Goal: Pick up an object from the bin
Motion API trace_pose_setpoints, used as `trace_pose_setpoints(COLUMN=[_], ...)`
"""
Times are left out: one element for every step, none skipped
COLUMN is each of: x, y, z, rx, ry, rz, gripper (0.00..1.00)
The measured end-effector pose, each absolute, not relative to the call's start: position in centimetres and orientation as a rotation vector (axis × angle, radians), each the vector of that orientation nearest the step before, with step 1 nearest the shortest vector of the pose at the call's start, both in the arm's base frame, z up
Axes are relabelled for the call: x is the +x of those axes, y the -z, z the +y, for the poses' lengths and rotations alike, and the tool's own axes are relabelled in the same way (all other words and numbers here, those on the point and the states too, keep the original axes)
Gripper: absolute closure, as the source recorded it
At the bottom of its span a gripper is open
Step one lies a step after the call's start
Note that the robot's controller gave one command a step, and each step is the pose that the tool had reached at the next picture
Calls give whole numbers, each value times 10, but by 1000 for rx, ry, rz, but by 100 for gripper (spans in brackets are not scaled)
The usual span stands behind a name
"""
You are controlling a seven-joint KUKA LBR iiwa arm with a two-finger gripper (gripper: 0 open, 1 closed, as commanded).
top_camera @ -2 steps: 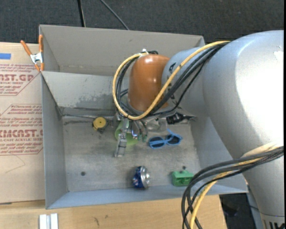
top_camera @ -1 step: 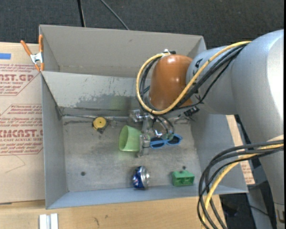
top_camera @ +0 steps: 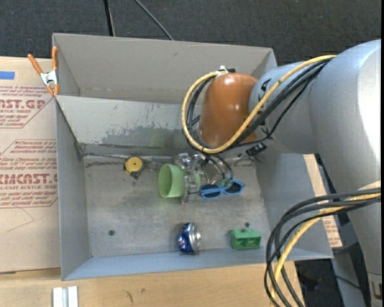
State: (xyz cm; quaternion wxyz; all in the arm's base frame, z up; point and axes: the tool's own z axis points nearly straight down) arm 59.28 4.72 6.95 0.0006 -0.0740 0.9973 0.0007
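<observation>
My gripper (top_camera: 193, 176) is low in the middle of the bin, below the orange wrist cover. A light green cup (top_camera: 171, 181) lies on its side right against the gripper's left side. A blue pair of sunglasses (top_camera: 221, 188) lies just to the right of the gripper, partly under it. Whether either thing sits between the gripper's tips cannot be made out.
A small yellow round piece (top_camera: 134, 165) lies near the back wall at the left. A crushed blue and silver can (top_camera: 188, 238) and a green block (top_camera: 245, 239) lie near the front wall. The arm and its cables cover the bin's right side.
</observation>
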Motion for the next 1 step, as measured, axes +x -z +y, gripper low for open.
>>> trace_pose_setpoints(x=[592], y=[-243], z=[59], rx=[-291], ry=[0], rz=[3117], gripper=[100])
